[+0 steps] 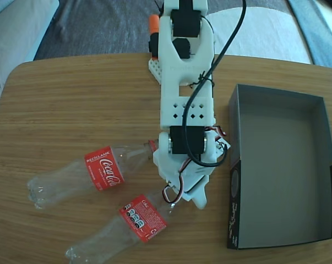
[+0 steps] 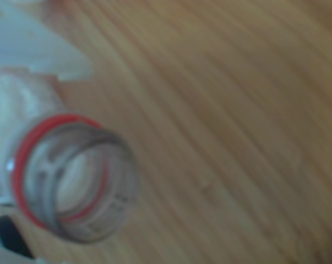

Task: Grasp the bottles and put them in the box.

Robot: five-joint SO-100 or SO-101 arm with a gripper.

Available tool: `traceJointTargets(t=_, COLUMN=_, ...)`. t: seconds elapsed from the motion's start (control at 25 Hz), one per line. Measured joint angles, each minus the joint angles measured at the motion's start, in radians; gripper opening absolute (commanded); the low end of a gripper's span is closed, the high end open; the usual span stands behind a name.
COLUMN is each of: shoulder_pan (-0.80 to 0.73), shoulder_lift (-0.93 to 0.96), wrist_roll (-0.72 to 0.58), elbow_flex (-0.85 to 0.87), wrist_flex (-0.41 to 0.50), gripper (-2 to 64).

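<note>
The white arm (image 1: 186,104) reaches from the table's far edge toward the camera in the fixed view, its links nearly in line, black motors and a looping black cable on top; the gripper (image 1: 177,199) is bent down over the neck of the nearer bottle (image 1: 124,228), which lies slanted with its open mouth toward the arm; the wrist view shows that mouth (image 2: 75,181) with its red neck ring close up and blurred, white gripper parts at its left edge, so the fingers seem to sit at the neck, but how wide the jaws stand and whether they truly clamp it cannot be told.

At the left in the fixed view, the farther bottle (image 1: 86,173) lies on its side, apart from the nearer one, its red label reading "Coca-Cola" with "RECICLAME" above; the nearer bottle's label shows small round symbols, too small to read; at the right the box (image 1: 234,110) sits open, dark grey inside, a small unreadable mark on its black side.

The table (image 1: 72,104) is light wood grain with rounded corners; grey and blue fabric lies beyond it.
</note>
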Motion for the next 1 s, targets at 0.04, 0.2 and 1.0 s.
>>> traceJointTargets(t=0.04, shoulder_pan=0.000, shoulder_lift=-0.009, wrist_roll=0.000, elbow_flex=0.000, wrist_flex=-0.002, gripper=44.9)
traceJointTargets(t=0.2, shoulder_pan=-0.002, shoulder_lift=-0.026, wrist_roll=0.000, elbow_flex=-0.002, wrist_flex=-0.005, gripper=44.8)
traceJointTargets(t=1.0, shoulder_pan=0.041, shoulder_lift=-0.028, wrist_roll=0.002, elbow_flex=-0.002, wrist_flex=-0.014, gripper=10.8)
